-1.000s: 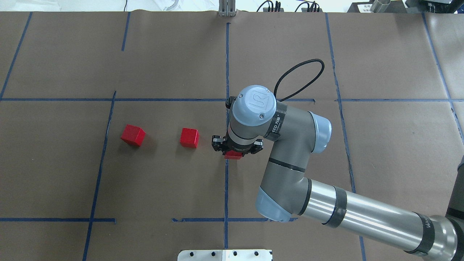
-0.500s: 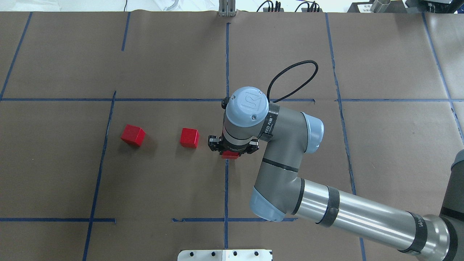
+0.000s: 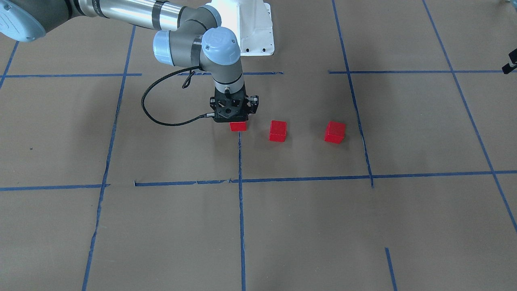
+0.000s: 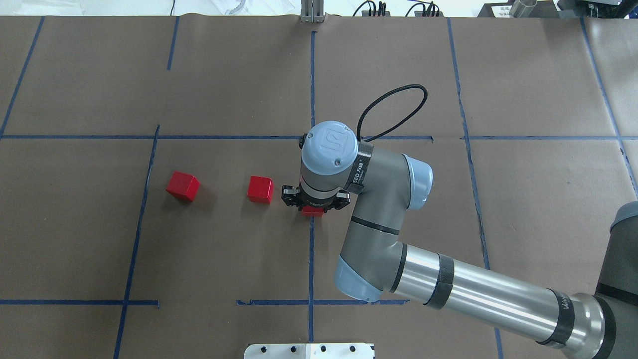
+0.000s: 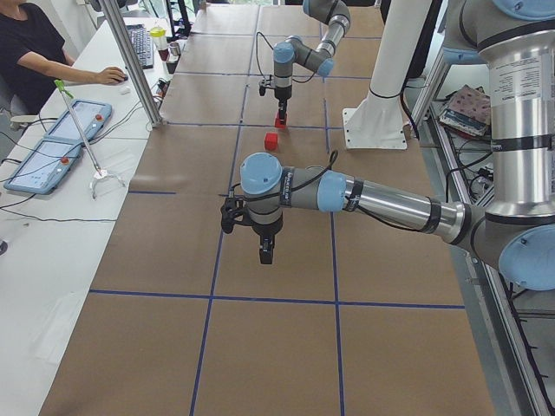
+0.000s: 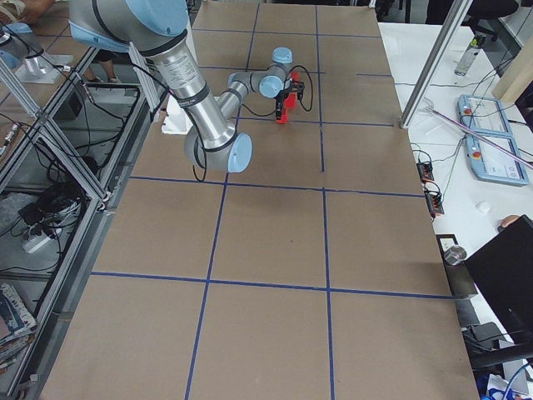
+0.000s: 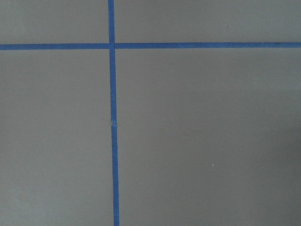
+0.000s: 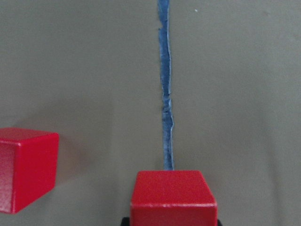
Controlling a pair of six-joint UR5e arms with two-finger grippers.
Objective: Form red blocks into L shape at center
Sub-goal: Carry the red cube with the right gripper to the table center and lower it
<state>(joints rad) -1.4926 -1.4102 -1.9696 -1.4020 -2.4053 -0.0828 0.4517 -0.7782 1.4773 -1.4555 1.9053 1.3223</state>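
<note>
My right gripper (image 4: 312, 205) is shut on a red block (image 4: 312, 211) and holds it low over the centre tape line; the block also shows in the front view (image 3: 238, 126) and at the bottom of the right wrist view (image 8: 173, 195). A second red block (image 4: 260, 189) rests just left of it, apart, also seen in the right wrist view (image 8: 26, 167). A third red block (image 4: 183, 186) lies further left. My left gripper (image 5: 266, 253) hangs over bare paper in the exterior left view only; it is open.
Brown paper with a blue tape grid (image 4: 311, 259) covers the table. The white base plate (image 3: 254, 32) stands on my side of the blocks. A black cable (image 3: 161, 117) loops beside the right wrist. An operator (image 5: 35, 52) sits at a side table.
My right gripper has moved left with the red block in it, closer to the second block. The two loose blocks have not moved.
</note>
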